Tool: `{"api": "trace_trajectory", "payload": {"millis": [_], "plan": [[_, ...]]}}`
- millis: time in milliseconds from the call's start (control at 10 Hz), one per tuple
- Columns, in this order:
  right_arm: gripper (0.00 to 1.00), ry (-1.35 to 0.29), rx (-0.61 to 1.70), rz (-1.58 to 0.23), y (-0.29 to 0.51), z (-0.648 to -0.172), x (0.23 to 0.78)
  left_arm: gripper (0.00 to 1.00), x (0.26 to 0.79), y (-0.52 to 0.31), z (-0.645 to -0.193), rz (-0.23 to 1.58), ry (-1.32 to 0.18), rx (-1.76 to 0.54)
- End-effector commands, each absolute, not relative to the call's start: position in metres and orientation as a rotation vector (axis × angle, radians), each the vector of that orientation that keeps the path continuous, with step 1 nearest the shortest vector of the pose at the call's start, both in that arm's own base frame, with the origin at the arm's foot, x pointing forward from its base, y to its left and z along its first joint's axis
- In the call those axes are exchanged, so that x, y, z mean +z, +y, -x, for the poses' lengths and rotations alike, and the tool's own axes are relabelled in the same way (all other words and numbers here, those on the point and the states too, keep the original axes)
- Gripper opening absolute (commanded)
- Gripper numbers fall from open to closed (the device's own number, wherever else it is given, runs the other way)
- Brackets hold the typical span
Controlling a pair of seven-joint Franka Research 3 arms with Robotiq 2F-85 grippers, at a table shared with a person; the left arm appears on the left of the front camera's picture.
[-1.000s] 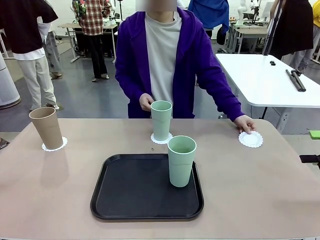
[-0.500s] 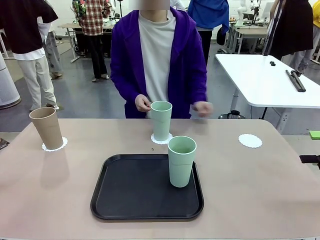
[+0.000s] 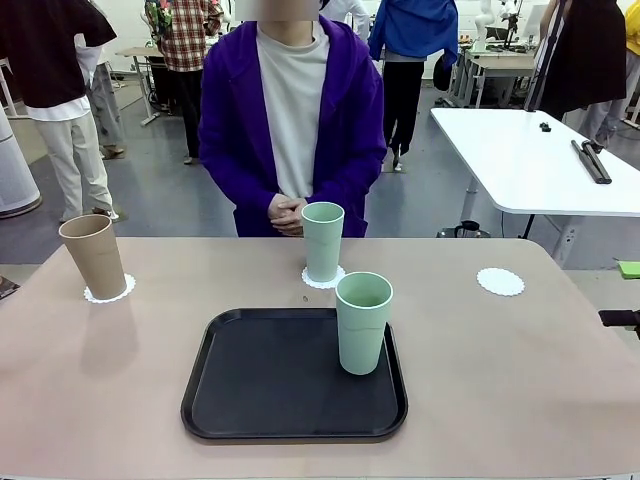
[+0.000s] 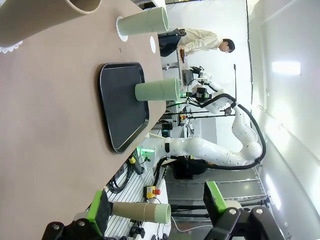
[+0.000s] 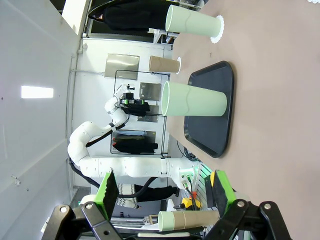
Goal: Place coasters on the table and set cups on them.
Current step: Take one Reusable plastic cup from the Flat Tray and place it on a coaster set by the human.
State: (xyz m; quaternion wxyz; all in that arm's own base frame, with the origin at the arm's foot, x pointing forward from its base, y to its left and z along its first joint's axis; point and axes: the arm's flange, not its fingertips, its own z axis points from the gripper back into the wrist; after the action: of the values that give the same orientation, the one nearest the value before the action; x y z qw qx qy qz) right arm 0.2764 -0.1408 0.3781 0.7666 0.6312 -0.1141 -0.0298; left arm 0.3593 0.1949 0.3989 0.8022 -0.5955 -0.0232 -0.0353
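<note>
Mint cup (image 3: 363, 322) on the tray (image 3: 260, 390) needed, we judged, a mid-body grip from our wide-open right gripper (image 5: 164, 192), kept upright.

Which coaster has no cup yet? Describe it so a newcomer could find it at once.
On the beige table, find the black tray. Look beyond its right edge toward the table's far right corner: a small white lacy coaster lies there. Its two neighbours carry the tan cup and the far mint cup; this one is bare.
</note>
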Motion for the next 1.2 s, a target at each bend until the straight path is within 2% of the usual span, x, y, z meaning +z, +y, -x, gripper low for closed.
{"api": "trace_trajectory", "payload": {"millis": [0,500,700,900,1000,1100], "plan": [[1.00,-0.252,-0.064,-1.383,-0.141,-0.277,0.379,1.00,0.399,0.196,-0.358,1.292,-0.063,-0.087],[1.00,-0.252,-0.064,-1.383,-0.141,-0.277,0.379,1.00,0.399,0.196,-0.358,1.292,-0.063,-0.087],[1.00,-0.242,-0.015,-1.326,-0.136,-0.288,0.391,1.00,0.399,0.196,-0.358,1.292,-0.063,-0.087],[1.00,-0.208,0.076,-1.126,-0.119,-0.322,0.428,1.00,0.399,0.196,-0.358,1.292,-0.063,-0.087],[1.00,-0.194,0.174,-0.977,-0.105,-0.339,0.453,1.00,0.399,0.196,-0.358,1.292,-0.063,-0.087],[1.00,-0.250,0.279,-0.797,-0.085,-0.357,0.482,1.00,0.399,0.196,-0.358,1.292,-0.063,-0.087]]}}
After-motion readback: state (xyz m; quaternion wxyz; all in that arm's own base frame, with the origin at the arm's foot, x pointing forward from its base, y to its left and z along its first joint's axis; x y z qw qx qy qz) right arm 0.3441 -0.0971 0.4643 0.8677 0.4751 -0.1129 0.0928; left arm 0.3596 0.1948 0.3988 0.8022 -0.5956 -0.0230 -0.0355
